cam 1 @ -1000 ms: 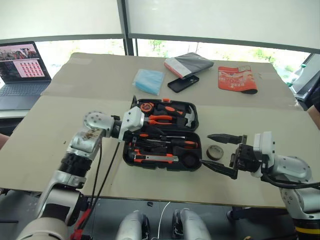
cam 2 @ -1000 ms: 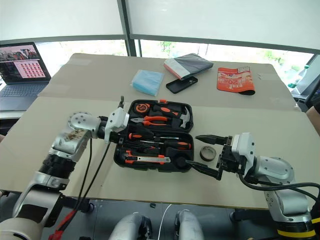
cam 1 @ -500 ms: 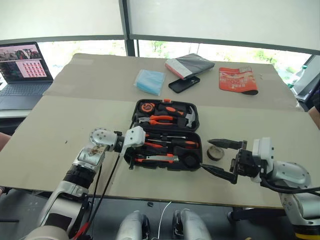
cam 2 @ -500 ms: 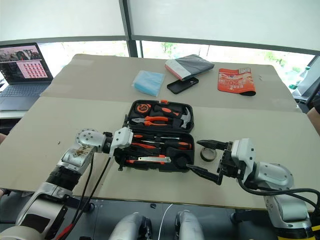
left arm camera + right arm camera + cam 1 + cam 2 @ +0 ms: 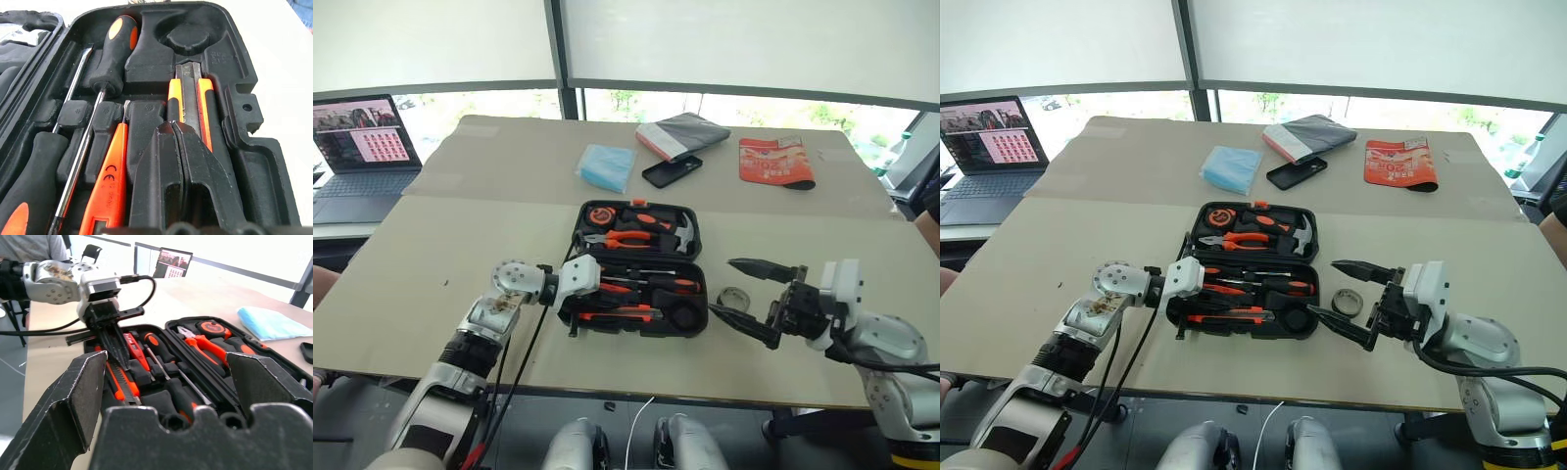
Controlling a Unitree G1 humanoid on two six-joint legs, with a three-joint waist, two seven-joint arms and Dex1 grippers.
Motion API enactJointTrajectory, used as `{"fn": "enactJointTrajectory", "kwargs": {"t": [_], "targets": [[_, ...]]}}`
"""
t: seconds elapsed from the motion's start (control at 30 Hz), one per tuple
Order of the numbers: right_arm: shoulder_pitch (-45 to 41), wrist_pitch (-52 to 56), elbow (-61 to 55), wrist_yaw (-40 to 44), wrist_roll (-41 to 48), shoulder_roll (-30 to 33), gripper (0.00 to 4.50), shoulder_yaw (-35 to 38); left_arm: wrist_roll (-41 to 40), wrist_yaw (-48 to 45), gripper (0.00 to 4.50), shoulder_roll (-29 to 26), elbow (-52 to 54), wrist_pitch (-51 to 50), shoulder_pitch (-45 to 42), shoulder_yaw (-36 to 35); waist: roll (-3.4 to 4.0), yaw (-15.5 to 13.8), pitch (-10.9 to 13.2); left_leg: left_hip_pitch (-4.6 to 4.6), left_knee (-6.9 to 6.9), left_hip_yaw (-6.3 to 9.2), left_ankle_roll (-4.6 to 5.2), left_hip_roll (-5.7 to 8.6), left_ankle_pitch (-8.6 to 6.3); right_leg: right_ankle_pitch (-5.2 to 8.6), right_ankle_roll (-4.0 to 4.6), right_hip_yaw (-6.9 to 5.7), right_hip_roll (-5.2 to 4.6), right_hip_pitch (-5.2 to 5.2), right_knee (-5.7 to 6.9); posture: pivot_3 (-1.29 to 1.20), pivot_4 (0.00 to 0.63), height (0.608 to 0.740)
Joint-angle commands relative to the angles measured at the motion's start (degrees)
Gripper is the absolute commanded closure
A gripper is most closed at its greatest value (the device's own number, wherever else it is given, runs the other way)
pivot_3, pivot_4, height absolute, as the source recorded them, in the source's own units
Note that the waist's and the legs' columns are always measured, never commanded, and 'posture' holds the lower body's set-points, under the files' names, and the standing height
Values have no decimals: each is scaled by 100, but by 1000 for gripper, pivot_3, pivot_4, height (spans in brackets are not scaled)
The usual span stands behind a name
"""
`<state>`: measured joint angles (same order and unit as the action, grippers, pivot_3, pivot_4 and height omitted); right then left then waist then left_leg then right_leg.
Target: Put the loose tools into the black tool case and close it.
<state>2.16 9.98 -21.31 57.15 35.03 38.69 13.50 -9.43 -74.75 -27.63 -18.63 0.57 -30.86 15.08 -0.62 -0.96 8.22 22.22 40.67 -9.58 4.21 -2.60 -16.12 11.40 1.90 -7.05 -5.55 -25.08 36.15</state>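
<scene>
The black tool case (image 5: 636, 330) lies open in the middle of the table. Its near half holds the orange-black utility knife (image 5: 186, 98), the thin orange screwdriver (image 5: 107, 181) and a screwdriver with an orange-black handle (image 5: 115, 44). My left gripper (image 5: 172, 128) is shut with nothing in it, its tips down on the knife at the case's left end. The small dark tape roll (image 5: 734, 297) lies on the table just right of the case. My right gripper (image 5: 720, 285) hovers open beside the roll, apart from it.
Pliers (image 5: 622, 236), a hammer (image 5: 682, 228) and a tape measure (image 5: 600, 211) sit in the case's far half. Behind the case lie a blue cloth (image 5: 607, 166), a black phone (image 5: 672, 171), a grey pouch (image 5: 683, 132) and an orange packet (image 5: 775, 159). A laptop (image 5: 357, 137) stands far left.
My left gripper came down into the case's near half and shut. The right gripper stayed open beside the tape roll. The camera view shifted slightly.
</scene>
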Motion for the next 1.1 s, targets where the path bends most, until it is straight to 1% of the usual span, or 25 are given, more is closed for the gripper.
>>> {"fn": "enactJointTrajectory", "kwargs": {"t": [0.03, 0.1, 0.13, 0.17, 0.2, 0.27, 0.3, 0.37, 0.4, 0.43, 0.47, 0.5, 0.57, 0.63, 0.73, 0.8, 0.87, 0.9, 0.93, 1.0, 1.1], "targets": [[502, -171, -90, 33, 26, 108, 0, 671, -766, -88, 4039, -66, 168, -693, 12, -588, -4, -17, 2, 9, 0, 0, 1, 0, 0, -1, -1, -2, 1, -7, -2, 0, 150, 740], [964, -468, 41, 185, -147, 124, 0, 1016, -1381, -253, 3735, -201, 494, -1085, 47, -1017, -7, -20, 4, 22, 1, 0, 1, 0, 0, -2, -2, -3, 2, -16, -3, 0, 150, 740], [1161, -603, 104, 261, -226, 127, 0, 1136, -1432, -235, 3437, -272, 594, -1092, 83, -1121, -9, -16, 6, 29, 1, 0, 1, 0, 0, -2, -3, -3, 3, -22, -4, 0, 150, 740], [1343, -749, 176, 318, -298, 108, 0, 1238, -1508, -215, 2979, -339, 730, -1144, 136, -1224, -9, -10, 5, 36, 1, 0, 1, -1, 0, -2, -3, -3, 5, -28, -4, 0, 150, 740], [1543, -926, 294, 324, -390, 45, 0, 1369, -1554, -142, 2654, -421, 879, -1068, 230, -1385, -8, -2, 6, 37, 1, 1, 0, -1, 1, -1, -5, -4, 6, -28, -6, 0, 150, 740], [1832, -1280, 524, 350, -571, -45, 0, 1547, -1695, -67, 1820, -537, 1103, -944, 408, -1702, -8, 21, 6, 31, 1, -1, -3, 0, 2, 1, -7, -1, 10, -23, -6, 0, 150, 740], [1995, -1499, 677, 389, -700, -77, 0, 1622, -1720, -176, 1507, -654, 1137, -682, 538, -1890, -7, 29, 6, 24, 1, -1, -3, 0, 2, 1, -8, 0, 9, -16, -7, 0, 150, 740], [2210, -1812, 923, 437, -850, -123, 0, 1723, -1953, -597, 742, -884, 1169, -536, 768, -2162, -7, 43, 7, 15, 1, -2, 0, 0, -4, -1, -12, 5, 3, -11, -9, 0, 150, 740], [2347, -1887, 1058, 455, -917, -134, 0, 1755, -1855, -679, 362, -1098, 963, -357, 918, -2290, -5, 48, 8, 12, 0, -2, -1, -1, -4, 0, -11, 6, 4, -10, -8, 0, 150, 740], [2429, -2010, 1164, 501, -980, -122, 0, 1761, -1860, -766, 122, -1197, 766, -192, 1018, -2426, -4, 51, 8, 11, 0, -2, -17, -3, -12, 2, -8, 6, 4, -12, -9, 0, 150, 740], [2497, -2144, 1253, 516, -1114, -70, 0, 1744, -1856, -859, 56, -1310, 518, 15, 1144, -2587, -2, 52, 9, 10, 0, -1, -57, -4, -34, 12, 9, 6, 4, -17, -8, 0, 150, 740], [2537, -2240, 1286, 569, -1229, 22, 0, 1695, -1849, -916, 56, -1349, 343, 286, 1218, -2710, 1, 52, 11, 8, 0, -2, -60, -6, -35, 19, 20, 7, 6, -17, -7, 0, 150, 740], [2334, -2356, 1087, 741, -1454, 354, 0, 1424, -1901, -1009, 56, -1338, 458, 464, 1361, -2738, 14, 52, 19, 8, -3, -1, -61, -9, -36, 22, 25, 6, 6, -20, -7, 0, 150, 740], [1838, -2125, 867, 784, -1515, 668, 0, 1070, -2025, -974, 56, -1248, 837, 217, 1483, -2626, 24, 65, 29, 10, -3, -4, -59, -7, -37, 22, 25, 12, 0, -19, -11, 0, 150, 740], [1088, -1240, 637, 828, -1541, 1209, 0, 459, -2221, -904, 56, -1065, 1285, -125, 1521, -2435, 22, 53, 31, 10, -2, -8, -58, -5, -38, 17, 17, 14, -7, -19, -18, 0, 150, 740], [422, -370, 485, 886, -1590, 1622, 0, -79, -2249, -783, 56, -963, 1592, -312, 1476, -2273, 16, 25, 35, 12, -2, -5, -58, -3, -38, 17, 17, 13, -6, -21, -17, 0, 150, 740], [-126, 246, 452, 961, -1729, 1937, 0, -562, -2241, -705, 56, -894, 1814, -434, 1446, -2122, 17, -2, 36, 26, -4, -2, -57, -3, -36, 14, 15, 7, -1, -32, -15, 0, 150, 740], [-353, 558, 471, 911, -1784, 2014, 0, -737, -2227, -680, 56, -867, 1897, -460, 1446, -2065, 17, -15, 36, 35, -4, -1, -50, -3, -32, 8, 7, 4, 0, -41, -13, 0, 150, 740], [-515, 780, 490, 876, -1809, 2065, 0, -859, -2219, -657, 56, -854, 1953, -481, 1444, -2025, 17, -20, 36, 51, -4, 0, -20, -4, -9, 5, 4, 2, 5, -56, -12, 0, 150, 740], [-1025, 1095, 687, 859, -2065, 2086, 0, -1297, -2196, -602, 56, -793, 2072, -511, 1442, -1911, 16, -16, 36, 86, -4, -2, -54, -3, 13, 4, 4, 2, 6, -92, -12, 0, 150, 740], [-1603, 1333, 978, 868, -2435, 1953, 0, -1895, -2121, -563, 56, -750, 2093, -486, 1451, -1773, 14, 15, 37, 108, 3, -7, -56, 5, 17, -12, 27, -1, 25, -108, -9, 0, 150, 740]]}}
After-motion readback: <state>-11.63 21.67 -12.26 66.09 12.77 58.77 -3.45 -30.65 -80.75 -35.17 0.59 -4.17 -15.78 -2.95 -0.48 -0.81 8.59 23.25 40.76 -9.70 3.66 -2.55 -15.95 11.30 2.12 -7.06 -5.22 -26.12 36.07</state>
